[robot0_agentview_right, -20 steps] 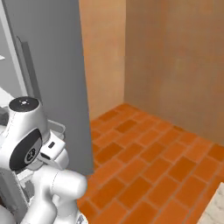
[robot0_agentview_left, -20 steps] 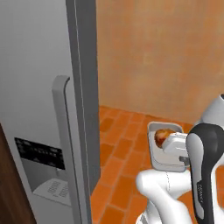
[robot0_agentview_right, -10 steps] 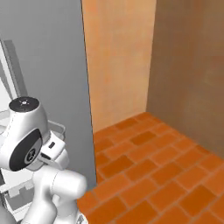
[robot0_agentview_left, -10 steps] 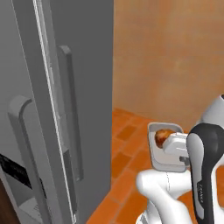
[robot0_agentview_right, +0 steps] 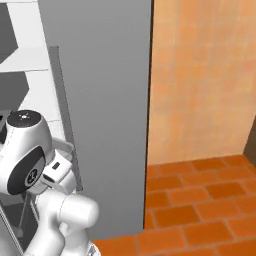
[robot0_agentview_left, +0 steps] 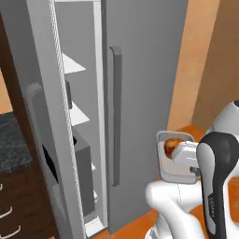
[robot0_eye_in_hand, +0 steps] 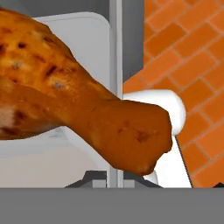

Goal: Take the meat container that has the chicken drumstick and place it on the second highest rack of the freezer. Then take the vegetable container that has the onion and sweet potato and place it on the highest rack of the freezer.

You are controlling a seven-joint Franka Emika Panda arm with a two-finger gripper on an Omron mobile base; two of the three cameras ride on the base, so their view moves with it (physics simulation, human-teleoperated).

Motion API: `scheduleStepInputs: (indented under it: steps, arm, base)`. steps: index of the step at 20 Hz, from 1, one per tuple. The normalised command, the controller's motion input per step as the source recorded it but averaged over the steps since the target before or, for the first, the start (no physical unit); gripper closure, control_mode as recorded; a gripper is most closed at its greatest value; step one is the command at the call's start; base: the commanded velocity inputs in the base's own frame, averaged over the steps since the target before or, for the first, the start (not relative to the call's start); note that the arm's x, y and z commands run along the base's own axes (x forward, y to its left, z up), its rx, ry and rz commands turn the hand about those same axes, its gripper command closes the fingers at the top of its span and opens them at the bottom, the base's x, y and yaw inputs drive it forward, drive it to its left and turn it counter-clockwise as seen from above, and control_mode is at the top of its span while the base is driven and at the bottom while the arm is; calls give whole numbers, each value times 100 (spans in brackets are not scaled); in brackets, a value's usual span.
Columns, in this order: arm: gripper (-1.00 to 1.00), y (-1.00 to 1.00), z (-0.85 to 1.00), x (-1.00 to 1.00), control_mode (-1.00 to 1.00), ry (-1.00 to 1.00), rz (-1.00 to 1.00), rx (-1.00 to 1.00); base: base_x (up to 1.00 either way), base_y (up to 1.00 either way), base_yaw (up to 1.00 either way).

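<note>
The small shallow grey rectangular meat container (robot0_agentview_left: 175, 169) was held up in the air in front of the white arm, well above the orange brick floor (robot0_agentview_right: 200, 210), just right of the tall grey freezer (robot0_agentview_left: 140, 93). In the left base view the glossy orange-brown chicken drumstick (robot0_agentview_left: 171, 145) lay in the upper end of that tray, partly covered by the white hand. The hand view looked straight down on the drumstick (robot0_eye_in_hand: 78, 109), which lay across the pale tray floor, its narrow end toward the tray's right wall (robot0_eye_in_hand: 116, 65); that thin wall ran down between the two small dark fingertips (robot0_eye_in_hand: 94, 177) at the bottom edge. The gripper (robot0_eye_in_hand: 114, 178) had its jaws drawn together, clamped on the meat container's rim.

The freezer's left door (robot0_agentview_left: 44, 140) stood open, with white shelves (robot0_agentview_left: 74, 65) and a dark grey door bin (robot0_agentview_left: 84, 172) visible in the gap. The right door (robot0_agentview_left: 140, 56) was shut, its long grey bar handle (robot0_agentview_left: 116, 112) upright. A dark wooden cabinet (robot0_agentview_left: 18, 205) stood at the far left. An orange wall (robot0_agentview_right: 200, 80) rose behind.
</note>
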Motion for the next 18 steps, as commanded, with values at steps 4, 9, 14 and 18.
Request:
scheduleStepInputs:
  steps: [4, 9, 14, 18]
  arm:
    - [100, 0, 0, 0, 100, 0, 0, 0]
    - [100, 0, 0, 0, 100, 0, 0, 0]
    - [100, 0, 0, 0, 100, 0, 0, 0]
    - [100, 0, 0, 0, 100, 0, 0, 0]
  base:
    - [71, -18, 67]
    - [51, -17, 62]
    - [56, -50, 56]
    - [33, -65, 49]
